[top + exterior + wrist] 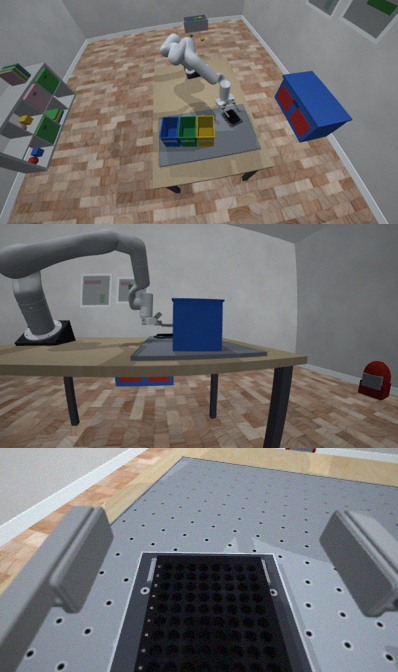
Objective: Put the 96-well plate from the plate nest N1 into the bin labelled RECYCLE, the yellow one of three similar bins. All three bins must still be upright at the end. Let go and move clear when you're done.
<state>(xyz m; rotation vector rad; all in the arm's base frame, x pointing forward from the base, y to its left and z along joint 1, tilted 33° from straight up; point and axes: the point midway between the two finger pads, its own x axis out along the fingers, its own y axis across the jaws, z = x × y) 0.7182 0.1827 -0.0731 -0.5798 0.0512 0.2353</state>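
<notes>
Shown in a grey-walled room with a parquet floor: on a wooden table [199, 178] [93, 370] [350, 465], a perforated grey board [230, 141] [199, 356] [225, 503]. At far left from the yellow bin, blue bin [171, 144] [197, 326]; directly left and close beside it, green bin [188, 144]; then the yellow bin [205, 144] itself, upright like its neighbours and the destination for the load. Tightly grouped, so at risk of being tipped or shoved together should a low carry or an off-centre drop catch a rim.

Right of the yellow bin, seated in the plate nest [233, 125] [156, 337] [131, 618], dark 96-well plate [231, 116] [166, 334] [207, 613], not yet lifted. Above it, gripper [234, 112] [167, 325] [220, 560], fingers parted partway, wider than the plate, with nothing between them. Height over the plate hard to judge, given the exterior view partly blocked by the blue bin. Possible trouble ahead: fingers pressing into the nest if lowered too far, slipping off the plate's edge if closed too high, or dragging the nest along if closed around both.
</notes>
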